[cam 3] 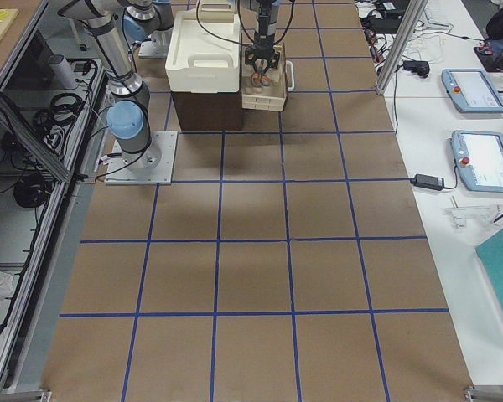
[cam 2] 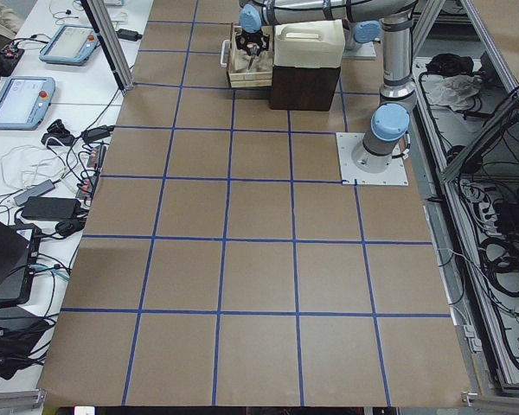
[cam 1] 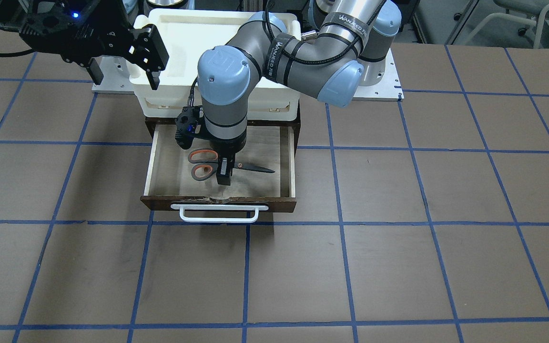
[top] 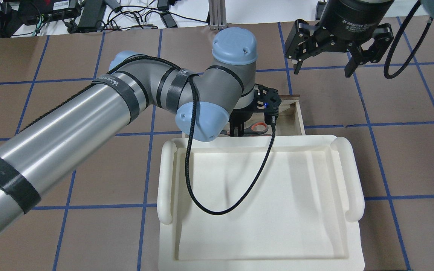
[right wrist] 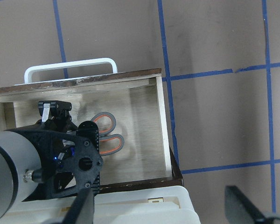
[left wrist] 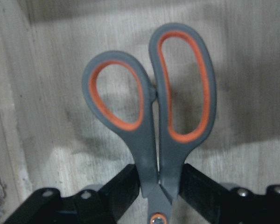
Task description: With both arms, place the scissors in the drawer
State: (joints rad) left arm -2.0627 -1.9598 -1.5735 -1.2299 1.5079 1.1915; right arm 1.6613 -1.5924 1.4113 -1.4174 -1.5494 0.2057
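Note:
The drawer [cam 1: 217, 202] is pulled open, dark brown with a white bar handle [cam 1: 219, 213] and a pale wood inside. The scissors [cam 1: 202, 164] are inside it, orange-lined loops toward the view's left, dark blades [cam 1: 257, 168] pointing right. My left gripper [cam 1: 224, 172] points straight down into the drawer and is opening around the scissors just by the red pivot; the left wrist view shows both fingers [left wrist: 115, 186] beside the shanks below the loops [left wrist: 154, 107]. My right gripper [cam 1: 124, 66] is open and empty, held high beside the drawer unit; it also shows in the overhead view [top: 324, 67].
A cream-white plastic tray [top: 166, 177] sits on top of the drawer cabinet, behind the open drawer. The left arm's elbow [cam 1: 336, 78] hangs over the tray. Brown table with blue grid lines [cam 1: 303, 267] all around. Screens and cables lie on side benches [cam 2: 35, 95].

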